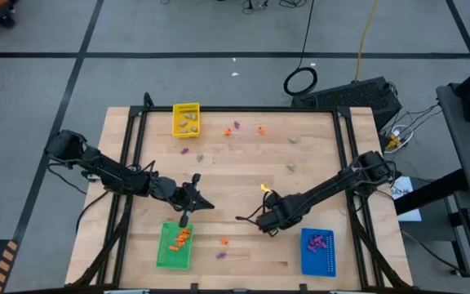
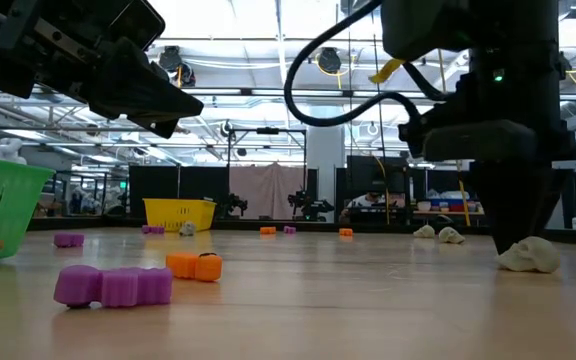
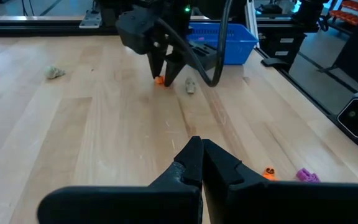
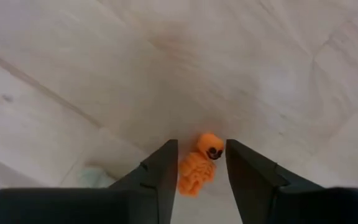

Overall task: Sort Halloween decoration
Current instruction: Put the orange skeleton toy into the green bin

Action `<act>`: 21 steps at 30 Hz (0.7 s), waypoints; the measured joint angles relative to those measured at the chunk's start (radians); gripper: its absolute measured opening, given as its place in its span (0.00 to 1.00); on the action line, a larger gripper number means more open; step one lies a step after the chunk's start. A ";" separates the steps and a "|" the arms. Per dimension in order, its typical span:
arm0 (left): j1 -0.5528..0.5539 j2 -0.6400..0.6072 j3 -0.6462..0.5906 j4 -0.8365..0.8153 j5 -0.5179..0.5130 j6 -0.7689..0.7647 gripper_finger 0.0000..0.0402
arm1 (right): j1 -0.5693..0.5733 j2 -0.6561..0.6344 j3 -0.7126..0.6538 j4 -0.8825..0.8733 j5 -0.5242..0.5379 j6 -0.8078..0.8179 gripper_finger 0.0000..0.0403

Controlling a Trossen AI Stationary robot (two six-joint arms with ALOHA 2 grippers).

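Observation:
Tiny orange, purple and beige trinkets lie scattered on the wooden table (image 1: 243,175). My right gripper (image 4: 201,146) is open and points down near the table's middle (image 1: 259,220). An orange skeleton trinket (image 4: 197,168) lies flat on the wood between its two fingers. A beige skull trinket (image 2: 528,255) lies just beside it. My left gripper (image 3: 197,149) is shut and empty, and it hovers above the table just beyond the green tray (image 1: 196,200). My right gripper comes from above with one finger on each side of the orange skeleton trinket (image 4: 191,177). Whether a finger (image 4: 163,168) touches it, I cannot tell. The trinket lies on the table.
A yellow tray (image 1: 175,122) with beige pieces stands at the far edge. At the near edge stand a green tray (image 1: 163,255) with orange pieces and a blue tray (image 1: 307,263) with purple ones. Between them lie a loose orange trinket (image 1: 223,241) and a purple trinket (image 1: 220,255); more lie near the far edge.

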 joint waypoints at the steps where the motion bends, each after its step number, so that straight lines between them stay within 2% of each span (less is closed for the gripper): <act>1: 0.000 0.000 0.000 0.000 0.000 0.000 0.01 | 0.000 0.000 0.000 0.000 0.000 -0.017 0.29; 4: 0.000 0.000 0.000 0.000 0.000 -0.003 0.01 | 0.000 0.001 0.000 0.004 0.015 -0.059 0.22; 9: 0.000 0.000 0.000 0.001 0.000 0.002 0.01 | 0.001 -0.001 0.000 0.018 0.029 -0.169 0.04; 13: 0.000 -0.019 -0.007 0.003 0.000 0.002 0.01 | 0.001 -0.005 0.021 0.025 0.021 -0.235 0.04; 16: 0.000 -0.052 -0.030 0.002 -0.012 0.002 0.01 | 0.001 -0.007 0.077 0.050 0.065 -0.298 0.04; 21: 0.000 -0.137 -0.091 0.001 -0.046 0.003 0.01 | 0.001 -0.008 0.147 0.273 0.125 -0.467 0.02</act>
